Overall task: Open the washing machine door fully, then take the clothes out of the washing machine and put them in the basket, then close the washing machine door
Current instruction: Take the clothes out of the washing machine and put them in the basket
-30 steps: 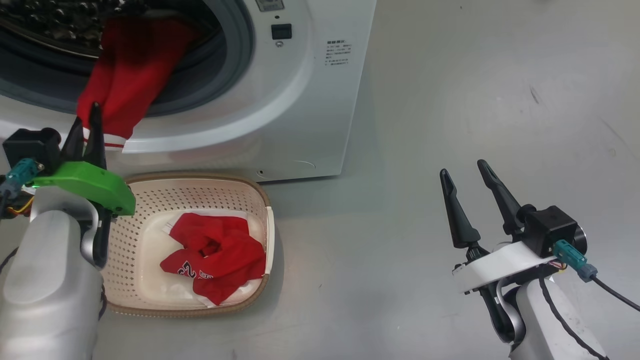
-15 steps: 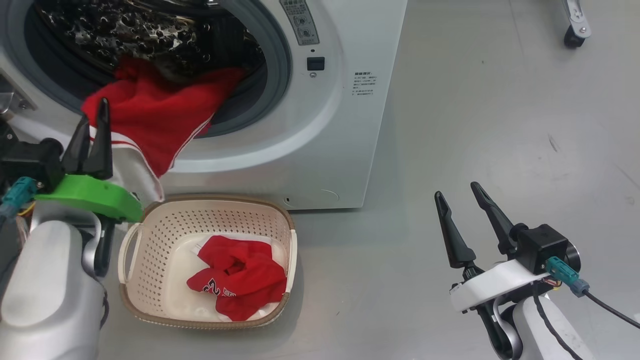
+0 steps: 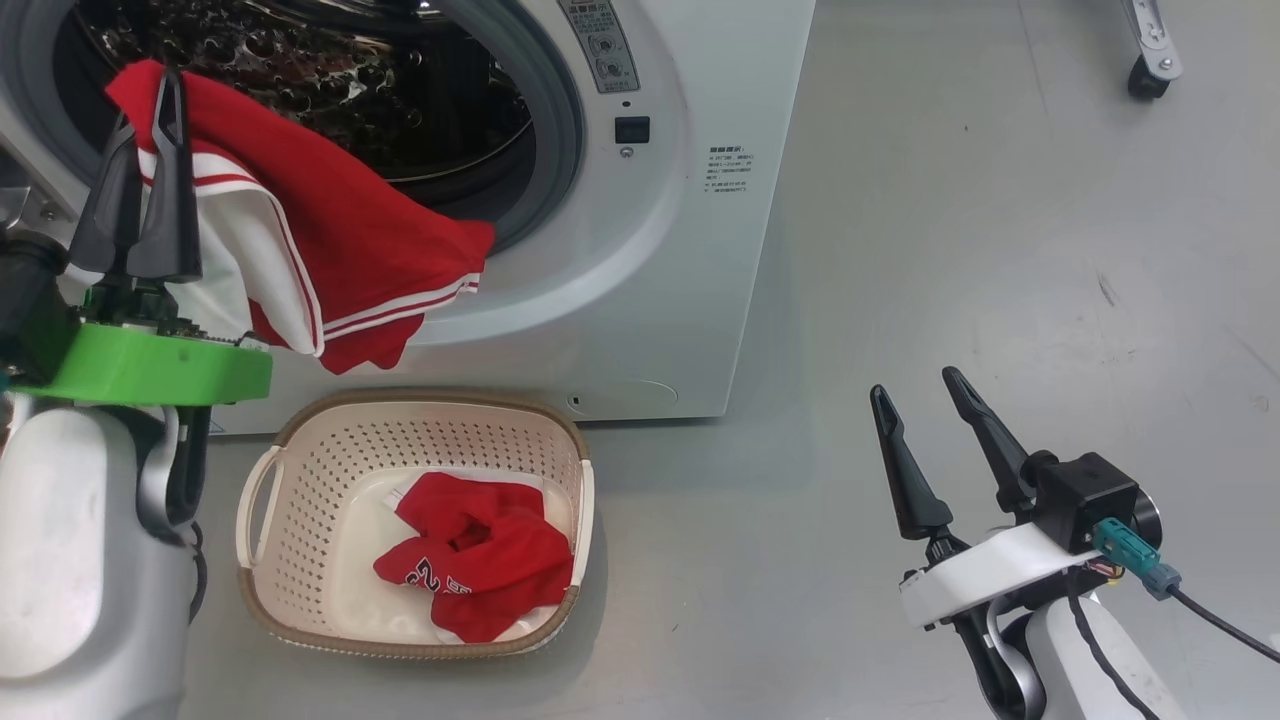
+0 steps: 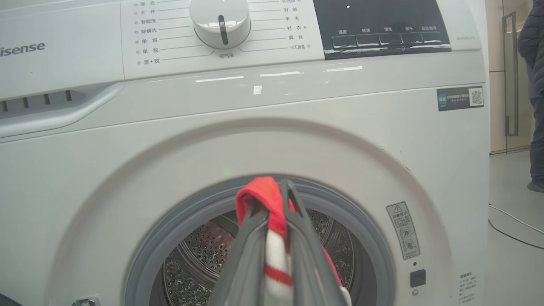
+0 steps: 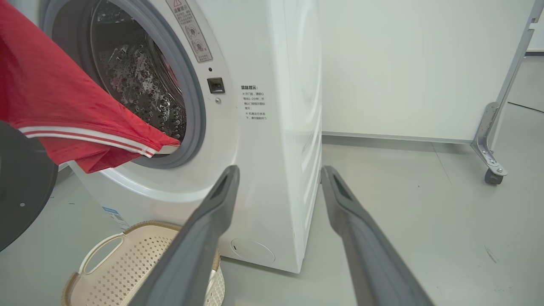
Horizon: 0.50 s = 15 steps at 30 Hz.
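My left gripper (image 3: pixel 148 95) is shut on the top edge of the clothes (image 3: pixel 340 240), a red garment with white trim. It hangs in front of the washing machine (image 3: pixel 660 250), outside the open drum mouth and above the basket (image 3: pixel 420 399). The left wrist view shows the left gripper (image 4: pixel 272 193) pinching the clothes (image 4: pixel 260 192) before the drum. Another red garment (image 3: pixel 470 565) lies in the basket. My right gripper (image 3: pixel 914 382) stands open over bare floor, right of the machine. A dark round disc (image 5: pixel 21 187) at the left edge may be the washing machine door; I cannot tell.
The basket sits on the grey floor against the machine's front. A wheeled metal leg (image 3: pixel 1150 50) stands at the far right. A person (image 4: pixel 535 85) in dark clothing is at the right edge of the left wrist view. A white wall (image 5: pixel 425 63) is behind.
The camera shifted after the earliest frame. My left gripper has risen with the garment, drawing it out of the drum so that it hangs free. The right arm has not moved.
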Tool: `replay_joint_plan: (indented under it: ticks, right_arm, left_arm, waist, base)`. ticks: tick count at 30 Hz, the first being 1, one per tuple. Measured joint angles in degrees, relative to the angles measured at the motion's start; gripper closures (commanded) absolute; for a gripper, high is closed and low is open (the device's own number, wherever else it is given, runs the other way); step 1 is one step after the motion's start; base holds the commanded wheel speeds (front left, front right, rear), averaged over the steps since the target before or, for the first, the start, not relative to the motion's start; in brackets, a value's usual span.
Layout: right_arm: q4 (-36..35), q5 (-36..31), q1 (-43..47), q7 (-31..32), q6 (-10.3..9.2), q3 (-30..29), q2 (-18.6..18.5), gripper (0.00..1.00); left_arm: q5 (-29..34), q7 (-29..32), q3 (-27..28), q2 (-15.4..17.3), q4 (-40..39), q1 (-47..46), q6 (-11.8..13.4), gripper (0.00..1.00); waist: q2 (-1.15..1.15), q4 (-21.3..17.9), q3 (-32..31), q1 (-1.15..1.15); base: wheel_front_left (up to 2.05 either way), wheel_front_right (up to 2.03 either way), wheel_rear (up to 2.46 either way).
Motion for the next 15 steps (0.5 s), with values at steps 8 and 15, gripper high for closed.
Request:
replay_joint_plan:
  ticks: [8, 15]
  right_arm:
    - [-0.4, 0.0, 0.0, 0.0, 0.01, -0.4, 0.1, 0.00]
    - [-0.4, -0.3, 0.0, 0.0, 0.34, -0.4, 0.3, 0.00]
  left_arm:
    - [1.3, 0.0, 1.3, -0.3, -7.9, 1.4, 0.0, 1.00]
    - [1.3, 0.0, 0.7, -1.1, -9.1, 5.1, 0.0, 1.00]
  waist:
    - [0.00, 0.0, 0.4, 0.00]
    - [0.00, -0.1, 0.7, 0.00]
  base:
    - [0.00, 0.00, 0.00]
    - [0.00, 0.00, 0.00]
